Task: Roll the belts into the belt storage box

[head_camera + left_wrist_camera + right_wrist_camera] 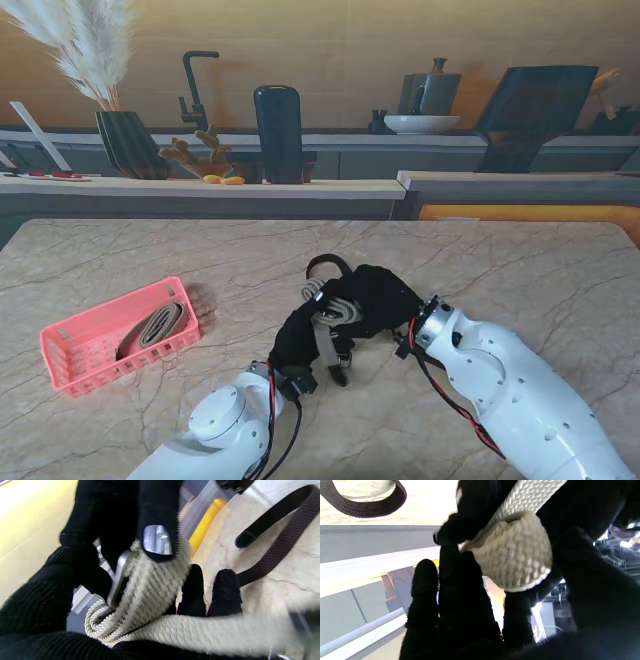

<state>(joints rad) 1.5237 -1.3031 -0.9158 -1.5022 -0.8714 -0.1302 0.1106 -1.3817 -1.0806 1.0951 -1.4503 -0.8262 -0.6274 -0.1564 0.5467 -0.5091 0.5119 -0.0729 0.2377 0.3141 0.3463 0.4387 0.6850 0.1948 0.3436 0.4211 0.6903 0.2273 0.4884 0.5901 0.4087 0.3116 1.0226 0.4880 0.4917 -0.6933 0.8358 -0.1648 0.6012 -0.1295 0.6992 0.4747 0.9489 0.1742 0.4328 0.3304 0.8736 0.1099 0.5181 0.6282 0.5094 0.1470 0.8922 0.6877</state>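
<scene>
Stand view: left hand (300,345) and right hand (375,300), both black-gloved, meeting at mid-table with fingers clasped on a cream belt (335,312); dark belt (326,266) looped just beyond; pink box (118,336) well to the left, holding 1 rolled belt (152,328). Left wrist view: cream belt (150,585) coiled with its metal buckle (117,580) between the gloved fingers (226,590), dark belt (282,537) on the marble table (295,562). Right wrist view: fingers (460,600) gripping the cream coil (515,557).

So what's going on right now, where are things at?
Both hands, left hand and right hand, shut on the cream belt, mid-roll. One belt already in the pink box. Dark belt waiting on the table.
</scene>
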